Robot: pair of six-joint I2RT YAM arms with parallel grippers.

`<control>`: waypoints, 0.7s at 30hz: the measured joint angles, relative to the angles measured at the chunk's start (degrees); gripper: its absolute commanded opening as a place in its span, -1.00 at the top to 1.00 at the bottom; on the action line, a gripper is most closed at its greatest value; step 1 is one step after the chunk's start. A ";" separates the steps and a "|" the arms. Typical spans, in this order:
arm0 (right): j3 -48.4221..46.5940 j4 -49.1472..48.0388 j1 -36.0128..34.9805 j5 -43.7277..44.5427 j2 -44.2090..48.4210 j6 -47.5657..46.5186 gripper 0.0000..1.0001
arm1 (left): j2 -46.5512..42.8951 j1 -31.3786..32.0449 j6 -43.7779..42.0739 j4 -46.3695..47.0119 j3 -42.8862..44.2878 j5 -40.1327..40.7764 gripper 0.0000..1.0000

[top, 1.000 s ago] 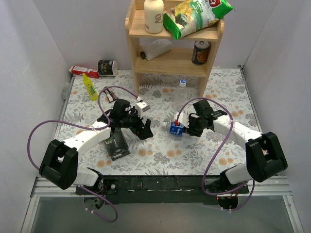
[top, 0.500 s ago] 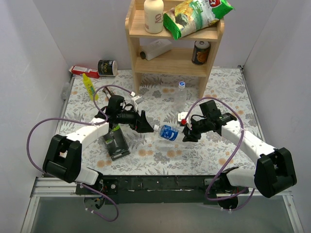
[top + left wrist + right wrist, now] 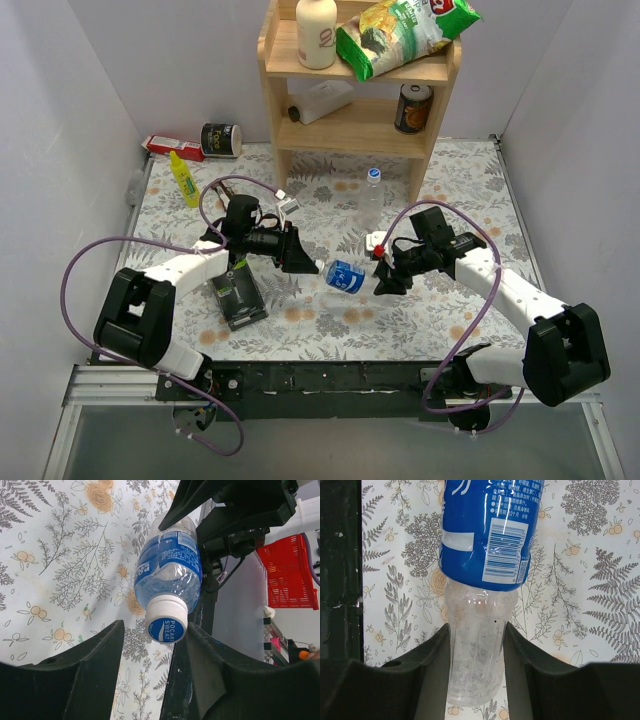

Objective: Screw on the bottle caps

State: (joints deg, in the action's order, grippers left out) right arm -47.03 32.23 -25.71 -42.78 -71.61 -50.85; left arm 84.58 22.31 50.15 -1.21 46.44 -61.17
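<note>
Between the two arms, over the flowered mat (image 3: 450, 170), the labelled bottle (image 3: 346, 276) lies on its side. The right claw (image 3: 386, 277) is clamped on its clear bottom end, with the fingers (image 3: 427, 675) pressing both sides. The left claw (image 3: 306, 263) sits at the neck with its jaws apart, one on each side of the white cap (image 3: 166, 624), which sits on the bottle's mouth. The plain bottle (image 3: 372, 198) stands upright near the wooden shelf (image 3: 275, 110), its own cap (image 3: 374, 173) on top, well apart from both claws
</note>
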 measured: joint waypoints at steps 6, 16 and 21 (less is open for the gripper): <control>0.00 -0.24 -0.02 -0.11 -0.39 0.74 0.55 | 0.76 0.00 -0.57 0.48 0.26 -2.10 0.10; 0.00 -2.32 -0.24 0.04 -2.16 2.01 0.56 | 3.06 0.11 -1.99 1.66 1.70 -3.98 0.52; 0.00 -3.06 -0.28 0.26 -2.38 2.01 -0.67 | 3.28 0.11 -2.99 0.24 2.95 -3.76 1.00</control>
State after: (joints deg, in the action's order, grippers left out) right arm -47.03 29.17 -26.00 -42.52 -74.00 -48.84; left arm 87.85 22.41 47.16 -0.97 49.39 -64.93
